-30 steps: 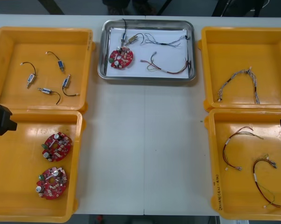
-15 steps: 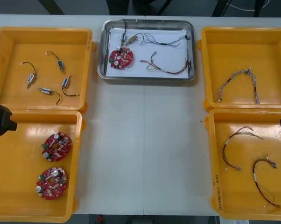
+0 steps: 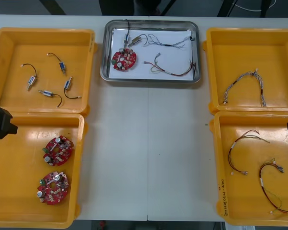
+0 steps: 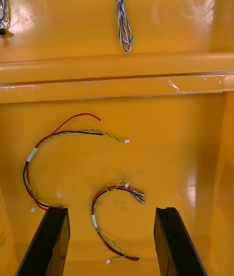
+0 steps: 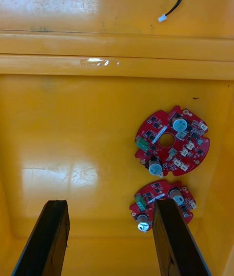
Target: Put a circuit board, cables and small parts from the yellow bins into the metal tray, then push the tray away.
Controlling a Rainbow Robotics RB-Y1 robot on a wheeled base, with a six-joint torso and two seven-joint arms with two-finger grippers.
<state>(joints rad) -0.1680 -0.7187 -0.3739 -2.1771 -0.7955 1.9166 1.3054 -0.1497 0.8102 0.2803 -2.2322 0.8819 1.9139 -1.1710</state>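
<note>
Overhead front view of a light table. At upper centre, the metal tray (image 3: pixel 151 80) sits near the table's far edge. It holds a round red circuit board (image 3: pixel 124 59) at its left, a small metal part (image 3: pixel 134 40) just above that, and a red and yellow cable (image 3: pixel 172 72) at its right.

Both arms sit at the frame's side edges. The left gripper (image 5: pixel 111 239) hangs with fingers apart and empty over the lower-left yellow bin (image 3: pixel 19 191), above two spare boards (image 5: pixel 173 140). The right gripper (image 4: pixel 109 242) is likewise spread and empty over the lower-right yellow bin (image 3: pixel 249 211) and its loose cables (image 4: pixel 63 149).

Loading looks complete. Any remaining push should meet the middle of the tray's near rim, low and straight. That way the tray does not swivel and the gripper does not ride over the contents.
</note>
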